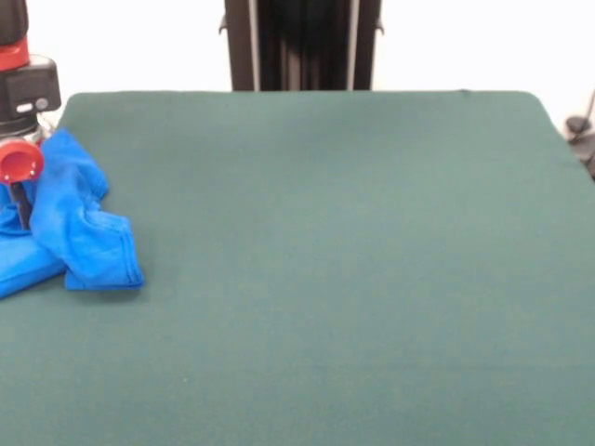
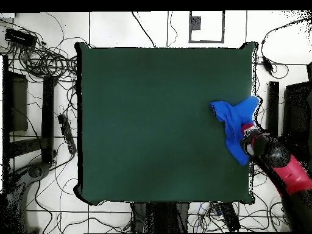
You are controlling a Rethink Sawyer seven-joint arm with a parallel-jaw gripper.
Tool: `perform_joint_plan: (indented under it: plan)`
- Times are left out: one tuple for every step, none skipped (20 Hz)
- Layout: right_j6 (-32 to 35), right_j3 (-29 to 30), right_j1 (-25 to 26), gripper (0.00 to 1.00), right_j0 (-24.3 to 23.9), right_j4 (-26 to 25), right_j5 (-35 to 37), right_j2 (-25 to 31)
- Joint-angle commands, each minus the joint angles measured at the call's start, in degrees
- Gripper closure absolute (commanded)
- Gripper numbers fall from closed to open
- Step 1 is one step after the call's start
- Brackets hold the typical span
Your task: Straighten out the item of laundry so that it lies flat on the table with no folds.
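Looking down past my work, I see tangled cables [image 2: 42,58] strewn over the white tiled floor [image 2: 122,24], thickest at one corner. A dark upright post [image 1: 302,45] stands behind the far edge, and a small square frame [image 2: 206,27] lies on the tiles.

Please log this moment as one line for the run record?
T-shirt: bunched, folded, at table edge | claw: over shirt, grip unclear | task: not flat yet

Blue tee [image 2: 236,122] bunched, table [image 2: 152,122] edge
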Motion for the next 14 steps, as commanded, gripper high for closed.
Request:
perform_joint_plan:
  plan:
    - [10.4,11.8,16.8,0.0,4.4,2.3,-3.3,10.6]
    - [10.8,11.9,16.7,0.0,4.7,2.5,-3.6,10.4]
    - [11.3,12.0,16.6,0.0,5.0,2.8,-3.8,10.2]
    - [11.7,12.1,16.5,0.0,5.4,2.9,-4.2,10.0]
    - [12.3,12.1,16.3,0.0,6.0,3.1,-4.8,9.6]
    - [13.0,12.2,16.0,0.0,6.7,3.3,-5.6,9.0]
    - [13.7,12.3,15.7,0.0,7.4,3.6,-6.3,8.4]
    - [15.0,12.3,15.3,0.0,8.8,3.8,-7.6,7.3]
    - [16.1,12.3,14.9,0.0,10.3,4.2,-8.8,6.0]
    - [17.3,12.2,14.4,0.0,12.3,4.7,-10.2,4.2]
    - [18.6,12.1,13.9,0.0,14.4,5.3,-11.6,2.4]
    - [18.9,12.1,13.6,0.0,15.3,6.1,-11.7,1.7]
    - [19.2,12.3,13.4,0.0,16.1,6.8,-12.2,1.1]
    - [19.2,12.6,13.3,0.0,16.3,7.6,-12.0,1.0]
